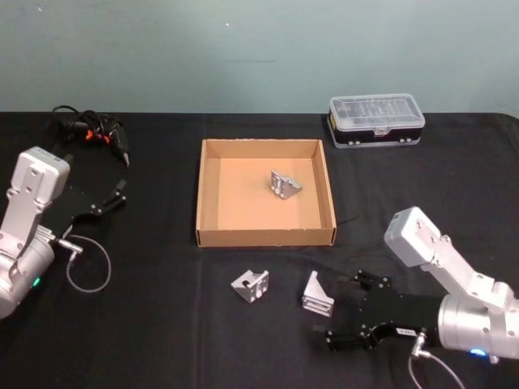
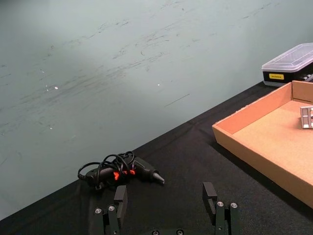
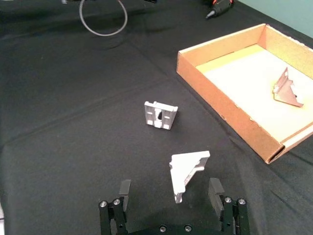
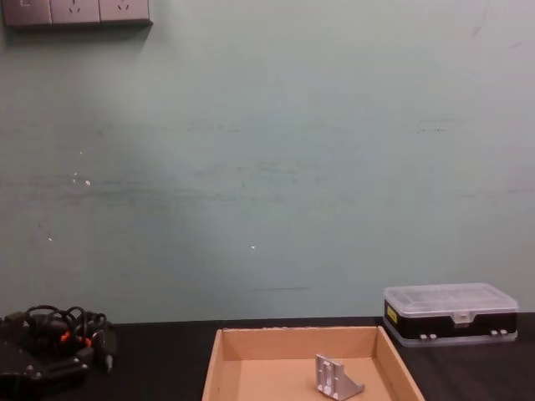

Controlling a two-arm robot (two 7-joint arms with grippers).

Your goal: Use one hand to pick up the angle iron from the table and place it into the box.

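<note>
Right pincer (image 3: 170, 186) (spread wide) sits just to the right of angle iron (image 3: 188, 169).

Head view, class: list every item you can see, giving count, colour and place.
box: one, tan, table centre
boxed angle iron: one, silver, inside box
loose angle irons: two, silver, on table in front of box
case: one, black with clear lid, behind box, to the right
corded tool: one, black and orange, far left
table: one, black
left claw: one, black, open, left side
right claw: one, black, open, beside right-hand loose angle iron
</note>
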